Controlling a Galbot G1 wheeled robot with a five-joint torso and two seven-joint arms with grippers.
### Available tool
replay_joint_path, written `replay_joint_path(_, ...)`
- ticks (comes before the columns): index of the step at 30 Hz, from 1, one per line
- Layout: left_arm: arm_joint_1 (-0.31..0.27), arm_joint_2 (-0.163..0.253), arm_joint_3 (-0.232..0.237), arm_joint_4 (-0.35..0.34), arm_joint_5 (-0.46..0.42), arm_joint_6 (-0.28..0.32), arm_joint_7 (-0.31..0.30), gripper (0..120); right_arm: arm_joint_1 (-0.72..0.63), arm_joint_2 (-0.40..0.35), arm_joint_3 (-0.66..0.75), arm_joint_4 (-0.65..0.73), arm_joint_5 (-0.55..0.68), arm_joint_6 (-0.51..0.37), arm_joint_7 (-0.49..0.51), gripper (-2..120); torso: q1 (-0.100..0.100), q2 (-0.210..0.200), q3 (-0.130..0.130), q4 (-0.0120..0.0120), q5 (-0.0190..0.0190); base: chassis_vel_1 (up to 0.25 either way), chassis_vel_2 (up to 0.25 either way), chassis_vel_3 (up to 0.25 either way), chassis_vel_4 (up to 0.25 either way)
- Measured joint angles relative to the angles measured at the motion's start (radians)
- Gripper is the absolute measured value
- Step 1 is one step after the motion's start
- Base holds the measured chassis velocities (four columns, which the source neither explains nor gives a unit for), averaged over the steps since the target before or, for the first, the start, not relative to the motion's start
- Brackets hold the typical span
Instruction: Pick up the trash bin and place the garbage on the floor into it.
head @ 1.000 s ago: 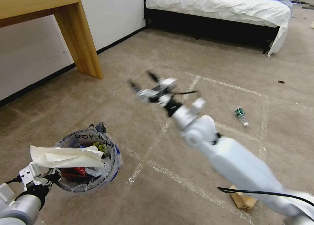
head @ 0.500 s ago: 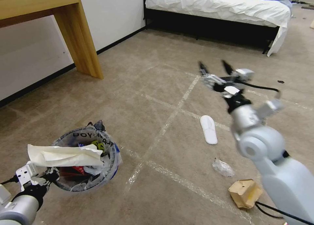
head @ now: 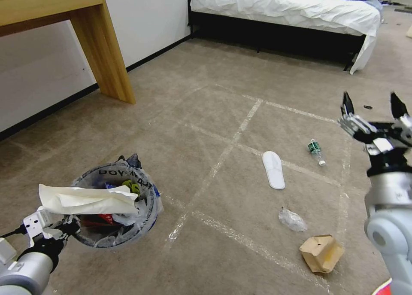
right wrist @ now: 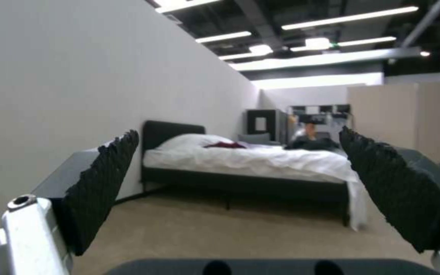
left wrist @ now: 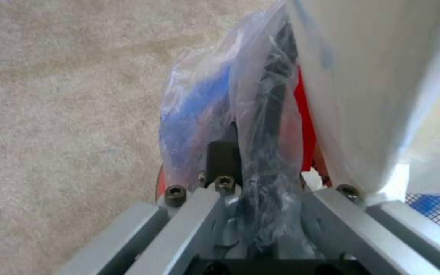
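Nearest, at the robot's left, the left claw is clamped on the near rim of the trash bin, pinching the clear liner bag between its fingers; a white tissue lies across the bin's top over red wrappers inside. On the right, a tan paper bag lies on the carpet, with a crumpled clear wrapper just beyond it. Farther out rest a flat white slipper sole and, near it, a small green-labelled bottle. The right claw hangs raised above the floor at the right, its jaws spread wide and holding nothing. At the far end stands a bed.
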Motion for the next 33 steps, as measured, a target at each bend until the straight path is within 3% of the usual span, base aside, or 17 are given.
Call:
replay_joint_path(9,0.008,0.004,0.006,-0.001,0.016,-0.007,0.009,1,-0.064,0.093,-0.002,0.001,-0.102,0.047,-0.003,100,0.000,0.000,0.000,0.0002,-0.0001,0.000,0.000,0.000,0.000)
replay_joint_path(33,0.023,-0.007,0.000,-0.013,0.018,-0.009,0.009,1,-0.082,0.094,-0.027,-0.009,-0.120,0.073,-0.008,100,0.000,0.000,0.000,0.0002,0.0000,-0.040,-0.043,-0.040,-0.045)
